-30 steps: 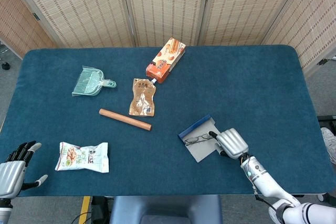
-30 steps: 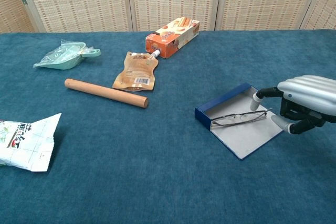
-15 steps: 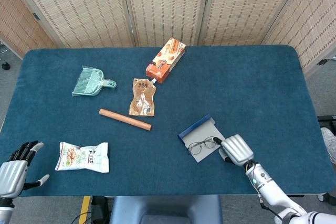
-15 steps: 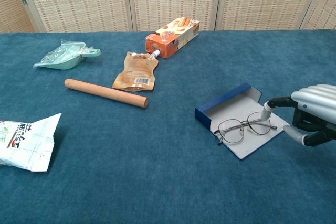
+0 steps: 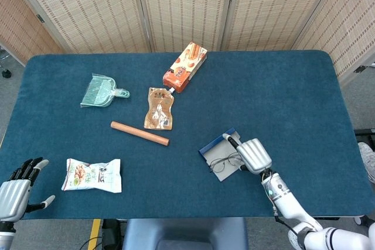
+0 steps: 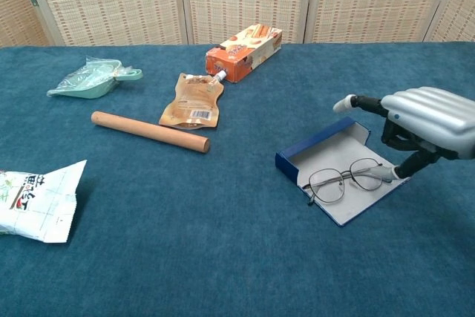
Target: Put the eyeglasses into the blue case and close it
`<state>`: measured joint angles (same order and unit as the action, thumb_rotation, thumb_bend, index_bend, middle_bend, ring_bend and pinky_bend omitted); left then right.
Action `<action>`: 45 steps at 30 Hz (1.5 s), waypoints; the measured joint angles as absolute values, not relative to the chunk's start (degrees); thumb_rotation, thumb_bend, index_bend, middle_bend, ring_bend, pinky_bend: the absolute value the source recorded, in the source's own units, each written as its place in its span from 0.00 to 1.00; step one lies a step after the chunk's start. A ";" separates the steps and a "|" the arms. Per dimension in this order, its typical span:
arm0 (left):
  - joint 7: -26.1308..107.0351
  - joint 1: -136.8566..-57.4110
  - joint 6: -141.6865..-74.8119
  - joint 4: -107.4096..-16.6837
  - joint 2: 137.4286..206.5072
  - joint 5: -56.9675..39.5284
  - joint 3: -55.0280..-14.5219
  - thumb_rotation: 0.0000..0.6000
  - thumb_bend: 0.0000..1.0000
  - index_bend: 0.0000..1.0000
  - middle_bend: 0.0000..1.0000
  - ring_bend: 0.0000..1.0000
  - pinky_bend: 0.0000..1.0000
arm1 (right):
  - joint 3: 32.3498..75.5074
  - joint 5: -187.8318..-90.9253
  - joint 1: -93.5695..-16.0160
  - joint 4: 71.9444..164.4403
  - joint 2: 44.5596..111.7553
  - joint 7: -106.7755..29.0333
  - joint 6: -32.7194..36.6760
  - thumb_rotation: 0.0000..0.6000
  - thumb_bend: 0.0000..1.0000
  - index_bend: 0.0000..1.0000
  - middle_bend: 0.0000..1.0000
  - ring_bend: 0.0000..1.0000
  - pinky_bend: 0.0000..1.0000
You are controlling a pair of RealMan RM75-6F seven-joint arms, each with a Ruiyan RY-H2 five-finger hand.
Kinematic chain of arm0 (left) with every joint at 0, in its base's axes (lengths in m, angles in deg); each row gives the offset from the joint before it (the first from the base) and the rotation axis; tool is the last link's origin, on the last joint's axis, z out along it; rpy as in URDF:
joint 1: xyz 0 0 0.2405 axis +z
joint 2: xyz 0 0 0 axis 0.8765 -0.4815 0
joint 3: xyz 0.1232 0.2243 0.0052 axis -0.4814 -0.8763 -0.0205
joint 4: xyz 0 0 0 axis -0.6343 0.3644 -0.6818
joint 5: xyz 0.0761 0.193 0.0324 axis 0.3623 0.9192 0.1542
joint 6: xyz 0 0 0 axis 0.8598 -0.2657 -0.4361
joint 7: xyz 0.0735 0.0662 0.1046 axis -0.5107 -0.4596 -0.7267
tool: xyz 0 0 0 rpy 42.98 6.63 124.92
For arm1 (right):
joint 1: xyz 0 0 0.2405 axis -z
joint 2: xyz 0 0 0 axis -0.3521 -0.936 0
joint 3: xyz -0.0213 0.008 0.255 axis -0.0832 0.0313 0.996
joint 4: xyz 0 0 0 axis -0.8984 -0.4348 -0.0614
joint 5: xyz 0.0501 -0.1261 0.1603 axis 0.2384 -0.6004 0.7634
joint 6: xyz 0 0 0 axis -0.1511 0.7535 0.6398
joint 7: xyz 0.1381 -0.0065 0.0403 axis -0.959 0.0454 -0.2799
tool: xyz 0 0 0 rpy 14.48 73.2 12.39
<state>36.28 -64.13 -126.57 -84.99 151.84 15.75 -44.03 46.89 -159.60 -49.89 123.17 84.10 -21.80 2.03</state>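
The blue case [image 6: 315,143] lies open at the table's right front, its grey lining facing up. The thin-framed eyeglasses [image 6: 345,181] lie flat on that lining, lenses toward the case's near corner. My right hand [image 6: 424,118] hovers just right of the case; one finger reaches out over the case's far corner and a lower fingertip [image 6: 386,174] touches the end of the glasses' temple. In the head view the case [image 5: 212,143], the glasses [image 5: 225,161] and the right hand [image 5: 253,154] sit together. My left hand [image 5: 14,190] rests open at the front left corner, holding nothing.
A wooden rolling pin [image 6: 148,131] lies left of the case. A snack bag [image 6: 33,198] sits at the front left. Further back are a brown pouch [image 6: 191,100], an orange box [image 6: 243,52] and a green dustpan [image 6: 90,79].
The eyeglasses went from standing on edge in my right hand to lying flat in the case. The right hand drew back, then rose and stretched a finger over the case's far corner.
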 measured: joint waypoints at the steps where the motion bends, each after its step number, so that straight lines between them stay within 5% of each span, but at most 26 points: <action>1: 36.37 -64.05 -126.65 -84.93 151.82 15.62 -44.01 1.00 0.20 0.18 0.13 0.10 0.22 | 47.31 -158.91 -50.52 123.01 84.79 -21.20 0.89 1.00 0.23 0.12 1.00 1.00 1.00; 33: 37.57 -62.96 -127.07 -84.01 151.23 14.58 -44.15 1.00 0.20 0.18 0.13 0.10 0.22 | 52.95 -152.20 -58.19 112.24 93.81 -18.47 -6.44 1.00 0.23 0.12 1.00 1.00 1.00; 45: 37.80 -62.76 -126.99 -83.75 151.36 14.44 -44.21 1.00 0.20 0.18 0.13 0.10 0.22 | 49.38 -156.63 -56.52 120.59 87.84 -21.10 -4.17 1.00 0.23 0.12 1.00 1.00 1.00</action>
<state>37.80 -62.76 -126.99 -83.75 151.36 14.44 -44.21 49.38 -156.63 -56.52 120.59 87.84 -21.10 -4.17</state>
